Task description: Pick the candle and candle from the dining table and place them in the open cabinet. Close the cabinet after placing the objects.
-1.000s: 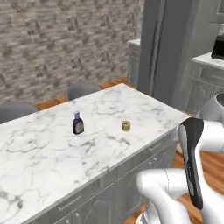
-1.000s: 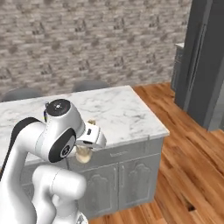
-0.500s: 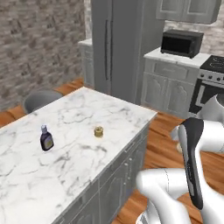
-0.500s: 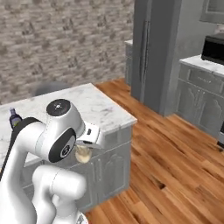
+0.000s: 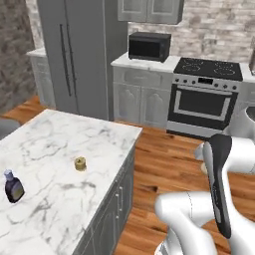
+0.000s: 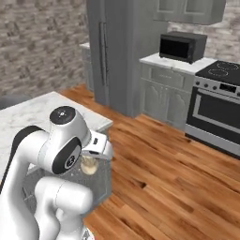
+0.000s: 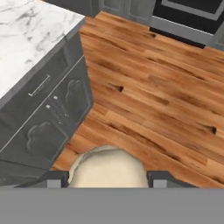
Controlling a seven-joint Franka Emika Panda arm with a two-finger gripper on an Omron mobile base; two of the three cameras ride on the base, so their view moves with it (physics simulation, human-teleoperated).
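Gripper point(image 7: 107, 180) was closed on the cream candle point(image 7: 107, 168); in the hand view its rounded body sat wedged between the two finger tips, so the grip looked centred and square. In the right base view the same candle point(image 6: 89, 165) hung under the wrist, tucked in close to the arm's body, probably carried low and near so it wouldn't swing out while the base drove. It was off the dining table point(image 5: 50, 149), held over the wood floor point(image 7: 166, 96) just past the table's corner.

Second one, the squat tan-gold candle point(image 5: 80, 163), sat upright on the marble near the table's right edge, well apart from the dark blue bottle point(image 5: 13, 186); not yet picked.

Wall cabinets point(image 5: 151, 10) showed above the microwave point(image 5: 149, 46), doors there looked shut; couldn't tell which one was the open target. Fridge point(image 5: 82, 55) and oven point(image 5: 204, 102) stood ahead on the far wall.

Judgement: mid-transport of candle one, roughly a quarter done. Risk was the candle slipping, since it's round and smooth and held by the sides only
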